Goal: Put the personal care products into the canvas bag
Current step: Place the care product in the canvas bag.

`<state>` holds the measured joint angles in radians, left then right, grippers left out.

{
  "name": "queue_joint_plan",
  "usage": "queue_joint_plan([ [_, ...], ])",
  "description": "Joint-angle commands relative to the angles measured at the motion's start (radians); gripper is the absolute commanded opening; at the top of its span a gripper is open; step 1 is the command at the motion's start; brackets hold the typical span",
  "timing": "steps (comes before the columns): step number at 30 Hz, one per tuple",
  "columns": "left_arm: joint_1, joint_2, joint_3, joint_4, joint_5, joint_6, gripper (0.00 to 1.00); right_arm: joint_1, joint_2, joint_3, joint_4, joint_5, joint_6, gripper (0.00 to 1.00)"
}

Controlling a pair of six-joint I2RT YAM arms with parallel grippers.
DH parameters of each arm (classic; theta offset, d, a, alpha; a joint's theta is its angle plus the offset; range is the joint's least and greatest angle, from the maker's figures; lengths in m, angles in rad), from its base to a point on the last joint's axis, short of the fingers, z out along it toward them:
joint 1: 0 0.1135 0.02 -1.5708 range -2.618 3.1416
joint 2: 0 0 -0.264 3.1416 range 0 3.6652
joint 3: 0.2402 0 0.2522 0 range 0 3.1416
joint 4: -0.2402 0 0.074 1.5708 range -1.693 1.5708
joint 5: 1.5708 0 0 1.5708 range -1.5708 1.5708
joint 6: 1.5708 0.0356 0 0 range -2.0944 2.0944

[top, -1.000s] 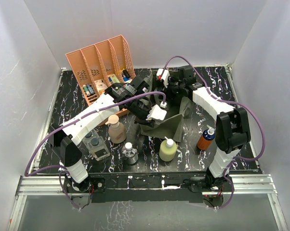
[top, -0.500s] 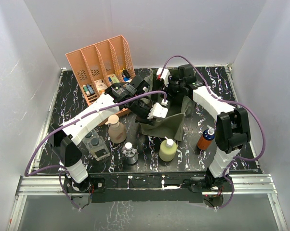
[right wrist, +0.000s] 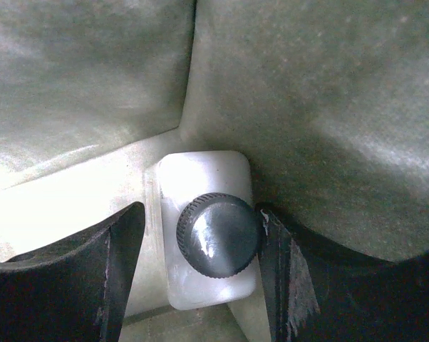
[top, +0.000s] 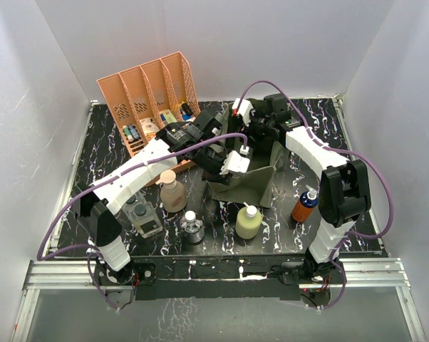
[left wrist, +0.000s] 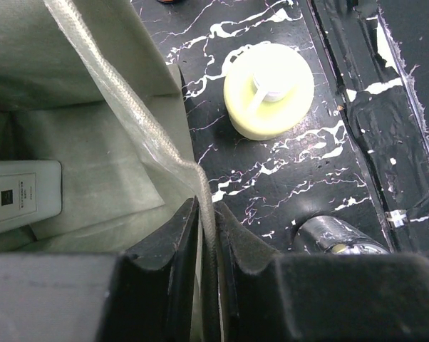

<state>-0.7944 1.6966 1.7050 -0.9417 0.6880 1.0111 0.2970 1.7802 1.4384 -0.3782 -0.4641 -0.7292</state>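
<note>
white bottle (right wrist: 200, 171) in canvas bag (top: 250, 187), right gripper (right wrist: 200, 235) jaws apart round it; left gripper (left wrist: 207, 217) pinches bag rim. 5 more outside, e.g. yellow bottle (top: 248, 221).

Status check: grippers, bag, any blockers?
Left gripper pinches olive-green canvas bag rim. Right gripper open around white dark-capped bottle inside bag. Yellow white-capped bottle stands outside, beside bag. Nothing blocking.

The white bottle (left wrist: 22, 196) lying inside the canvas bag (left wrist: 93, 92) is showing a small dark word, seemingly "BONIATE'S". The finer print beneath it is blurring beyond reading.
</note>
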Motion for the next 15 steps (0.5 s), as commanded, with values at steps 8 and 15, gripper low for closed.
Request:
queue_joint_plan([
  [8, -0.009, 0.033, 0.009, 0.028, 0.000, -0.045, 0.16, -0.010, -0.088, 0.039, -0.025, -0.006, 0.020, 0.66],
  [15, -0.009, 0.058, 0.015, 0.038, -0.036, -0.055, 0.16, -0.010, -0.099, 0.028, -0.036, -0.007, 0.005, 0.67],
])
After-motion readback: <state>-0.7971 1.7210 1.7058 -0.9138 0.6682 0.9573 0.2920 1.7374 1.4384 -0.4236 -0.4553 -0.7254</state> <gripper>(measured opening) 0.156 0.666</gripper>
